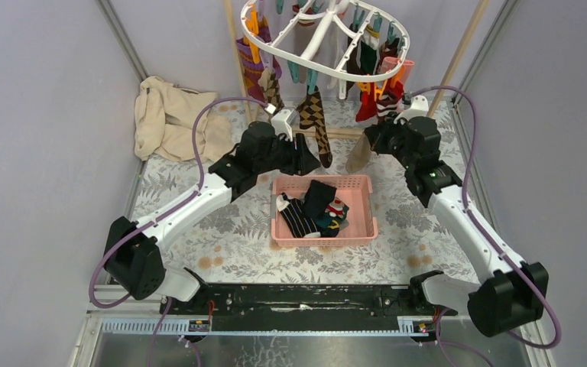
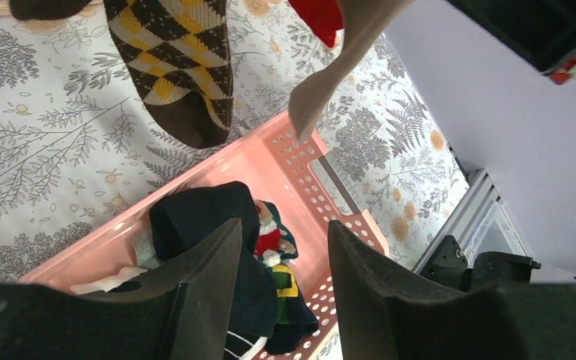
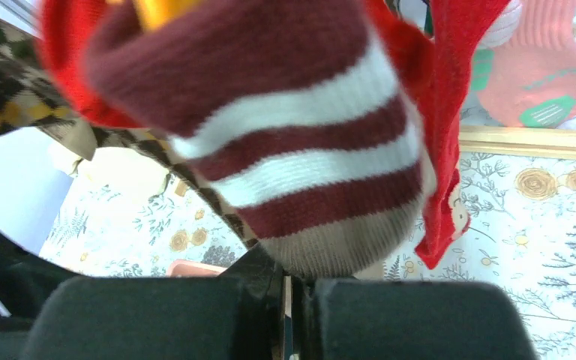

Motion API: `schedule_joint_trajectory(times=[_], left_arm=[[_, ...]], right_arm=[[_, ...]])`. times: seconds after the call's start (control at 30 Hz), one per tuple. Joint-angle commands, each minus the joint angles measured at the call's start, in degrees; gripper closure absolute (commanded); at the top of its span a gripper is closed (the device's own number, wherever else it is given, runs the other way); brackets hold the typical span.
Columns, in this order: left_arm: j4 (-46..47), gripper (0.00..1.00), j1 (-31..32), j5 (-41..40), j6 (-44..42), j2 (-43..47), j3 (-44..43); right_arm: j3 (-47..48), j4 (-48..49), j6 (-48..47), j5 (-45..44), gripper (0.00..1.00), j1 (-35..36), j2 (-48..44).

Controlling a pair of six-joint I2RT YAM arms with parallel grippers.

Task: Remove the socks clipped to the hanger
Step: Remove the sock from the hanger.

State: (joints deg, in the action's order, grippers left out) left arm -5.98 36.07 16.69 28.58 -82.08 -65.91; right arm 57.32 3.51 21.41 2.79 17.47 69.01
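Note:
The white oval hanger [image 1: 329,30] hangs at the top centre with several socks clipped round its rim. A brown argyle sock [image 1: 315,115] [image 2: 172,60] and a beige sock [image 1: 359,157] [image 2: 330,75] dangle lowest. My right gripper [image 1: 373,141] [image 3: 289,279] is shut on the middle of a maroon-and-white striped sock [image 3: 292,127] that still hangs from its clip. A red sock [image 3: 450,112] hangs beside it. My left gripper [image 1: 309,157] [image 2: 283,229] stands open and empty above the far left corner of the pink basket [image 1: 363,183] [image 2: 300,150].
Several loose socks [image 1: 317,206] lie in the basket, a dark one [image 2: 195,217] right under my left fingers. A beige cloth [image 1: 172,118] is heaped at the back left. Wooden poles [image 1: 458,53] and a base bar [image 3: 532,141] frame the hanger.

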Motion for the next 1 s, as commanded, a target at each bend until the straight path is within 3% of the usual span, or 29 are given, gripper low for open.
schedule_joint_trajectory(times=[0.0, 0.23, 0.5, 0.7, 0.97], left_arm=[[3.3, 0.46, 1.6, 1.5, 0.1, 2.0, -2.5], [4.0, 0.42, 6.4, -0.2, 0.8, 2.0, -4.8], [10.2, 0.27, 12.3, -4.2, 0.4, -1.3, -5.3], [14.4, 0.15, 13.9, -4.6, -0.5, -5.4, -7.2], [19.1, 0.06, 15.1, -9.3, -2.1, -9.1, -7.5]], right_arm=[[4.3, -5.7, -3.1, 1.1, 1.0, 0.2, -5.3], [7.6, -10.8, -3.5, 3.0, 1.0, 0.2, -8.9], [9.0, -13.5, -1.5, 8.0, 1.0, 0.2, -10.3], [8.5, -14.1, 0.5, 11.4, 1.0, 0.2, -11.4], [8.6, -14.8, 2.7, 15.4, 1.0, 0.2, -12.5]])
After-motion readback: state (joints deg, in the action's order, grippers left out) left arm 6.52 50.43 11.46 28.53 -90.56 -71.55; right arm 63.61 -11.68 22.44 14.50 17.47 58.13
